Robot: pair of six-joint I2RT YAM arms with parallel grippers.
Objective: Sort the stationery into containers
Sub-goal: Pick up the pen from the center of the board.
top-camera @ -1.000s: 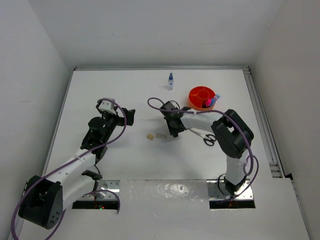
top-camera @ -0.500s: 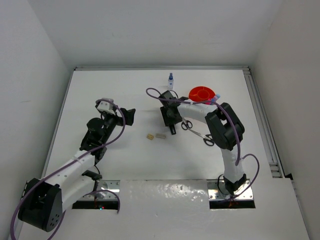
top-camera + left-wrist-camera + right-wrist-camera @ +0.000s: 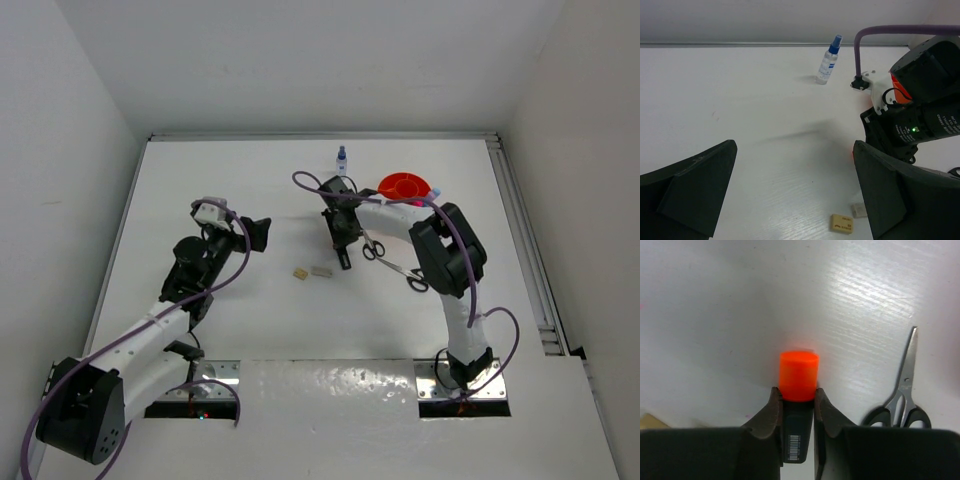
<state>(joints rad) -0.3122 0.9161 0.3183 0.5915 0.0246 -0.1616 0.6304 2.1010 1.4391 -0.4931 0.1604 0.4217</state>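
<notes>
In the right wrist view my right gripper point(image 3: 797, 392) is shut on a black marker with an orange cap point(image 3: 798, 371), held just above the white table. From above, that gripper point(image 3: 340, 226) sits left of the round orange tub point(image 3: 402, 186). My left gripper point(image 3: 258, 232) hangs open and empty at the centre left, its wide fingers point(image 3: 695, 185) framing the table. A beige eraser point(image 3: 299, 272) and a grey eraser point(image 3: 321, 271) lie between the two grippers. Two black-handled scissors point(image 3: 375, 249) point(image 3: 415, 279) lie right of the right gripper. A small blue-capped bottle point(image 3: 341, 161) stands at the back.
Marker tips point(image 3: 433, 192) stick out at the tub's right edge. The left wrist view shows the bottle point(image 3: 829, 61), the beige eraser point(image 3: 842, 223) and the right arm's black wrist point(image 3: 920, 120). One pair of scissors point(image 3: 901, 390) lies close beside the right fingers. A raised rail point(image 3: 520, 230) borders the table's right side.
The right arm swung back toward the tub and its gripper opened, then closed on the orange-capped marker. The left arm has stayed still and open.
</notes>
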